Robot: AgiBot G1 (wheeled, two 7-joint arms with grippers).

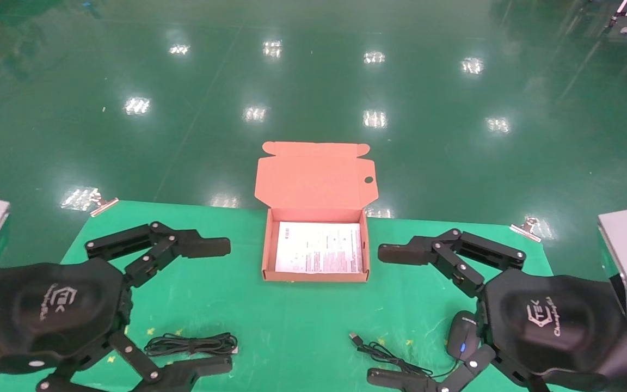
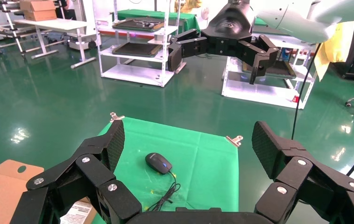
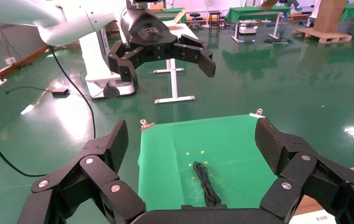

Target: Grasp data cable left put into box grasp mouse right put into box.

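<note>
Left gripper point(image 1: 213, 305) spread wide, cable point(image 1: 191, 344) on the cloth point(image 1: 302, 316) far below it, right gripper point(image 1: 395, 314) spread wide, mouse point(image 1: 463, 335) on the cloth far below it, open box point(image 1: 316, 250) between both grippers

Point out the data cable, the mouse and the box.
data cable point(image 1: 191, 344), head view, middle of the looped bundle.
mouse point(image 1: 461, 335), head view, top shell by the blue light.
box point(image 1: 316, 181), head view, inside face of the open lid.
</note>
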